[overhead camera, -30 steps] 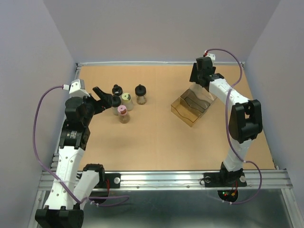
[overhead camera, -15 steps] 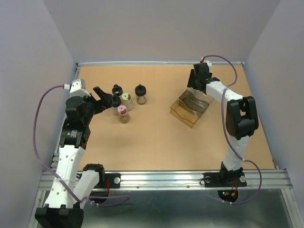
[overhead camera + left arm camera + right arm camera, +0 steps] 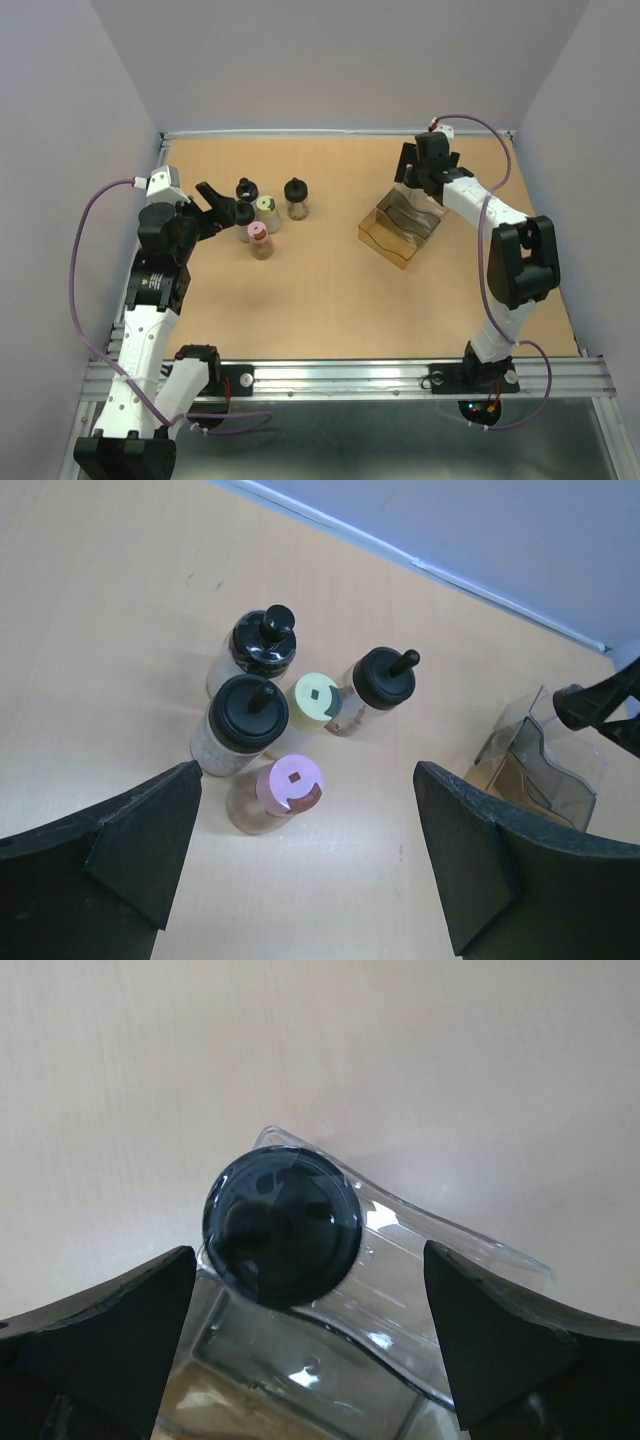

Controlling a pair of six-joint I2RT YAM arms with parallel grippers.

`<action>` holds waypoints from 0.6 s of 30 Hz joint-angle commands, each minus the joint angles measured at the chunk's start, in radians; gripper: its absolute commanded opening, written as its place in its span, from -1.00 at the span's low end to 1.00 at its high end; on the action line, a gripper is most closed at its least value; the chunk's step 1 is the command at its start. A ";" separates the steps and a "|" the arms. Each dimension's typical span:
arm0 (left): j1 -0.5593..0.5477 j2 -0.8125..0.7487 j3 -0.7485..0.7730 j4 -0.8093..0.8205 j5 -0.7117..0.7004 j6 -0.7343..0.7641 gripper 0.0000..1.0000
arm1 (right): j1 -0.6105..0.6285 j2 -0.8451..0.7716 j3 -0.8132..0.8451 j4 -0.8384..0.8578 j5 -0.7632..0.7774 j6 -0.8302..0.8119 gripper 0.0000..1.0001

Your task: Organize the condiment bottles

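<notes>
1. Tan table (image 3: 330, 300) carries five small bottles grouped toward its far left corner. They stand well apart from the clear amber box (image 3: 400, 232) toward the far right corner.
2. In the group, the pink-capped bottle (image 3: 290, 783) stands nearest the near edge, with the yellow-green-capped bottle (image 3: 315, 700) just behind it.
3. Three black-capped ones stand around these. The left black bottle (image 3: 247, 712) is close beside the yellow-green cap, and the far black bottle (image 3: 263, 645) is behind that. The right black bottle (image 3: 383, 678) is on the other side of the yellow-green one.
4. The left pincer (image 3: 217, 200) hovers at the group's left side, its fingers spread wide and gripping nothing. The left black bottle stands between it and the yellow-green cap.
5. The right pincer (image 3: 420, 176) hangs over the box's far end. Its fingers are apart on either side of a sixth bottle (image 3: 283, 1225), black-capped, and do not touch it.
6. That bottle stands at the box's far wall; whether inside it or just outside cannot be told. From above, the pincer hides it.
</notes>
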 commanded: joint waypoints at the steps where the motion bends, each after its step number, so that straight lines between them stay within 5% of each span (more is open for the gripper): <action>1: -0.003 -0.009 0.020 0.026 -0.016 0.007 0.97 | 0.001 -0.229 -0.054 0.037 0.041 -0.014 1.00; 5: -0.003 -0.004 0.016 0.028 -0.023 -0.005 0.98 | 0.001 -0.362 -0.093 -0.019 -0.092 -0.043 1.00; 9: -0.003 0.002 0.015 0.036 -0.037 -0.016 0.97 | 0.004 -0.444 -0.131 -0.040 -0.567 -0.121 1.00; 11: -0.001 0.005 0.013 0.042 -0.039 -0.023 0.98 | 0.007 -0.441 -0.134 -0.060 -0.674 -0.152 1.00; 18: -0.003 0.010 0.012 0.051 -0.017 -0.034 0.97 | 0.145 -0.306 -0.084 -0.063 -0.627 -0.299 1.00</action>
